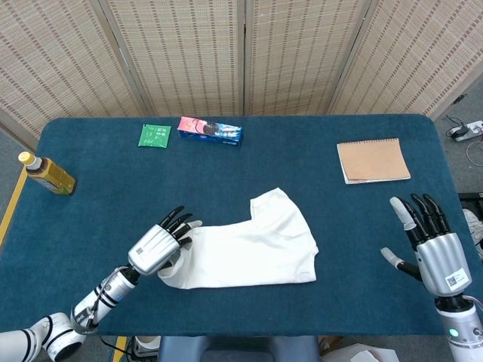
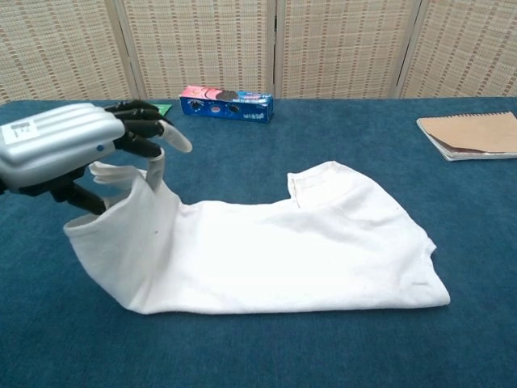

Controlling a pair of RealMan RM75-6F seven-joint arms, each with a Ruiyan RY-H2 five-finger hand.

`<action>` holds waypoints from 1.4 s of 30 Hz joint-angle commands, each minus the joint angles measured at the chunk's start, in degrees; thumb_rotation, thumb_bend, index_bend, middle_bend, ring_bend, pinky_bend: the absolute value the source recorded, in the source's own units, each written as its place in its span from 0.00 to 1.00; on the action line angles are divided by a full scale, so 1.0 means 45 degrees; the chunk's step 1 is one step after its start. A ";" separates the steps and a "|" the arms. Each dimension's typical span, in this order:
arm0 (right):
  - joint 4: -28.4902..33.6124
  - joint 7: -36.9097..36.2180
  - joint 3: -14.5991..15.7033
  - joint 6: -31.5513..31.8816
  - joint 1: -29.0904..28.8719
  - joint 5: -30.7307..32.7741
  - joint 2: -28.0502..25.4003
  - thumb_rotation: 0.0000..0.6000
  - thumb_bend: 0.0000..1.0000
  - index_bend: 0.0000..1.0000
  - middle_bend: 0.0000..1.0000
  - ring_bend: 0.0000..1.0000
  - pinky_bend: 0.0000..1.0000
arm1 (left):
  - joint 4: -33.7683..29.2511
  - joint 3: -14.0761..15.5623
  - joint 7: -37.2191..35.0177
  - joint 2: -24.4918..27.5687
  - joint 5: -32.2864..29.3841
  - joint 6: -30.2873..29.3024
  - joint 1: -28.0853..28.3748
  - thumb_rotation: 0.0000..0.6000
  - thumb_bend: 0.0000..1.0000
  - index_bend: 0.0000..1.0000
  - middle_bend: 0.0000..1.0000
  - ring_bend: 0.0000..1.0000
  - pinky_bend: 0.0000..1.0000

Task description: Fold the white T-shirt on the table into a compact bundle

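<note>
The white T-shirt (image 1: 253, 249) (image 2: 307, 250) lies folded lengthwise across the middle of the blue table (image 1: 241, 166). My left hand (image 1: 160, 247) (image 2: 77, 149) grips the shirt's left end and holds it lifted off the table, so the cloth hangs down from the fingers in a fold. The shirt's right end with the sleeve stays flat on the table. At the table's right front edge, well clear of the shirt, my right hand (image 1: 430, 245) is raised with its fingers spread and nothing in it. The chest view does not show the right hand.
A brown notebook (image 1: 373, 160) (image 2: 472, 133) lies at the back right. A blue snack box (image 1: 210, 130) (image 2: 226, 104) and a green packet (image 1: 155, 136) sit at the back. A bottle (image 1: 47, 174) lies at the far left edge.
</note>
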State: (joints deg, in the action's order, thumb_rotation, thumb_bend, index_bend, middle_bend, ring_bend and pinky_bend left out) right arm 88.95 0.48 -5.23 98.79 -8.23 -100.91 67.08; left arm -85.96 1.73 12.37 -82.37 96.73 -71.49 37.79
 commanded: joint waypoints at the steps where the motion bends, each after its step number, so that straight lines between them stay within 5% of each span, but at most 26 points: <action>1: -0.0057 -0.0114 -0.0007 0.0101 0.0053 -0.0010 -0.0011 1.00 0.11 0.04 0.15 0.05 0.06 | -0.1583 -0.0694 0.1684 0.0712 -0.0471 0.0848 0.0459 1.00 0.55 0.68 0.21 0.11 0.00; 8: -0.0141 -0.0260 0.0051 0.0234 0.0131 -0.0128 -0.0015 1.00 0.11 0.04 0.15 0.05 0.06 | -0.2099 -0.0803 0.2059 0.1670 -0.0424 0.0713 0.0276 1.00 0.55 0.68 0.21 0.11 0.00; 23: 0.0231 0.0081 0.0005 0.0054 -0.0084 -0.0451 0.0097 1.00 0.11 0.04 0.15 0.05 0.06 | -0.1181 0.0125 0.0340 0.3630 0.0603 -0.1124 -0.1326 1.00 0.55 0.69 0.21 0.11 0.00; 42: 0.0619 0.0410 -0.0125 -0.0351 -0.0545 -0.0763 0.0301 1.00 0.11 0.04 0.15 0.05 0.06 | 0.0659 0.0143 -0.0700 0.4650 -0.1120 -0.0870 -0.2741 1.00 0.55 0.69 0.21 0.11 0.00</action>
State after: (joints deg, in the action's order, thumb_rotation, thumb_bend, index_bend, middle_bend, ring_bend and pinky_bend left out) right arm 91.74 2.34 -5.80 97.22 -10.67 -104.35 68.42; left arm -83.20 2.46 9.48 -61.68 91.96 -75.66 25.71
